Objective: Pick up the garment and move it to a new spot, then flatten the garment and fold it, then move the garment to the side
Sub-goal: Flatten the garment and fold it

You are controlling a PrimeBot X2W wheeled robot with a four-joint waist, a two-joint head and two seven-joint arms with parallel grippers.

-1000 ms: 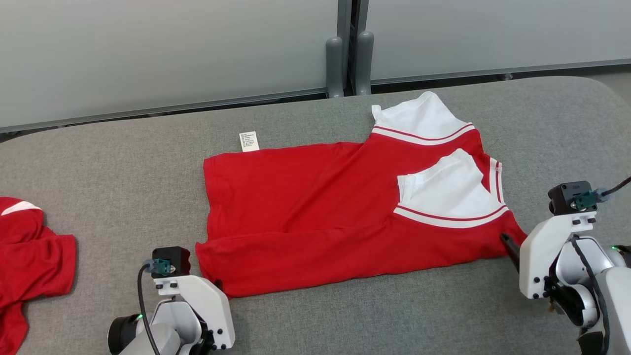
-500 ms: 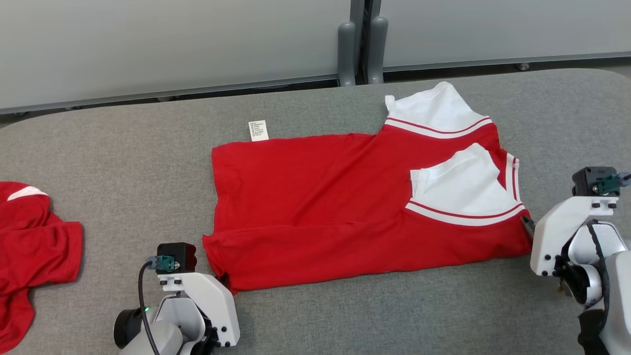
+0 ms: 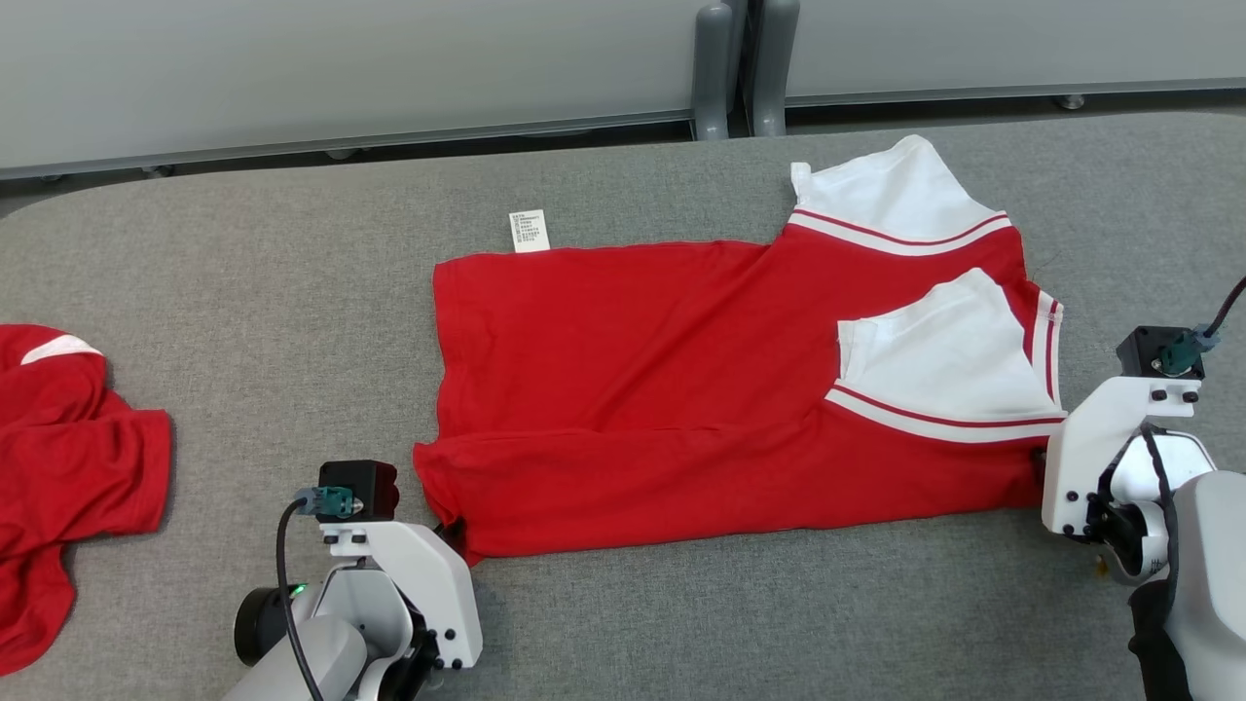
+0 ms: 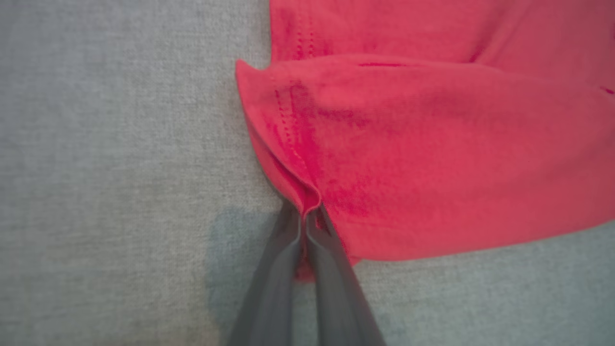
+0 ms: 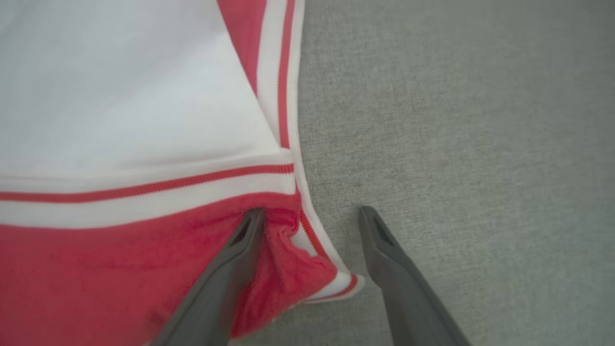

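Left jaws: pressed together, pinching the near hem corner of the garment [image 3: 681, 389]. In the left wrist view the fabric bunches into a ridge right at my fingertips [image 4: 307, 226], and the rest of the garment [image 4: 432, 144] spreads ahead and to the right of them.

Right jaws: spread, not gripping. One finger [image 5: 226, 269] lies on the red fabric at the striped collar corner. The other finger [image 5: 399, 278] is on the bare bench [image 5: 456, 120], just beside the trim. The corner tip sits between the two.

The garment lies flat on the grey bench [image 3: 243, 292], stretched between my two jaws, with its body ahead of both. The white sleeve [image 3: 944, 355] is folded over the body, just ahead of the right jaws. The second sleeve [image 3: 896, 190] sticks out beyond it at the far edge.

Around:
- The care label [image 3: 530, 232] pokes out at the garment's far edge, beyond the left jaws.
- Another red garment [image 3: 68, 458] is crumpled, well apart to the left of the left jaws.
- Two grey posts [image 3: 720, 68] stand past the bench's far edge, against a pale wall panel [image 3: 341, 68].
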